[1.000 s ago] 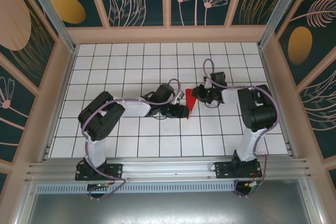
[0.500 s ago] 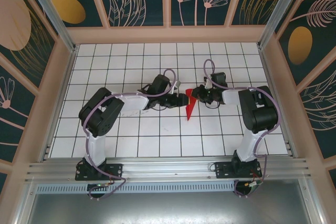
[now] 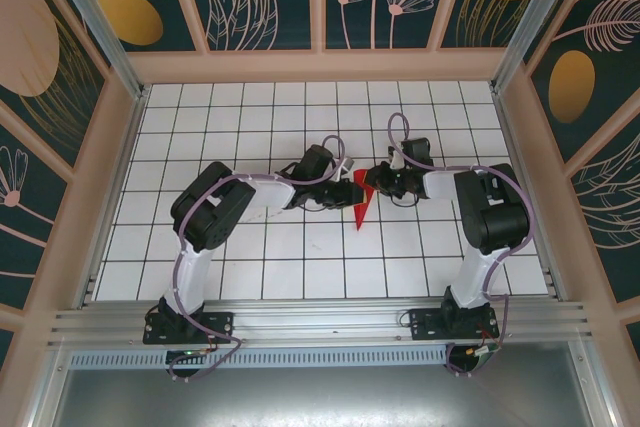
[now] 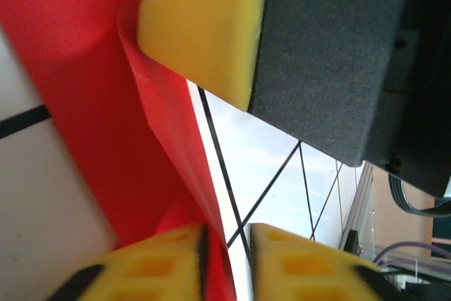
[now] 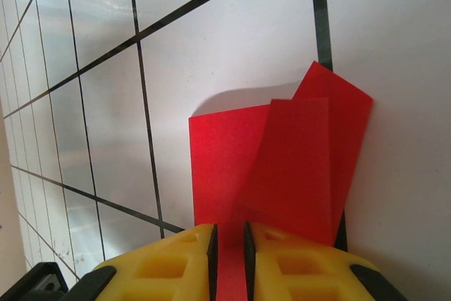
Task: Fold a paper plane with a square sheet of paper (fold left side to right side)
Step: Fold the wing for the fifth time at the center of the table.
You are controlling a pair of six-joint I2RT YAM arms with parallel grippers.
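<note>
The plane lies on the table just right of its middle, with its narrow tip aimed at 6 o'clock and its broad end toward 12. It is thin, light paper, limp where single and a little stiffer where layers stack. It probably takes a stray crease quickly and tears easily if the two claws pull apart. On the smooth tiles it would likely slide unless pinned. The best hold looks to be the layered edges of the broad end, beside a crease, not the fine tip. The left claw reaches from 9 o'clock, pressed nearly together on a raised red flap. The right claw reaches from 3 o'clock and pinches the broad end's edge, folded layers fanning beyond it. From above, both claws cover the broad end, so the folds there cannot be read. The left wrist view is close and blurred, so which layer is held cannot be told. A yellow-tipped black block at 1 o'clock, likely the other claw's finger, is cut off.
</note>
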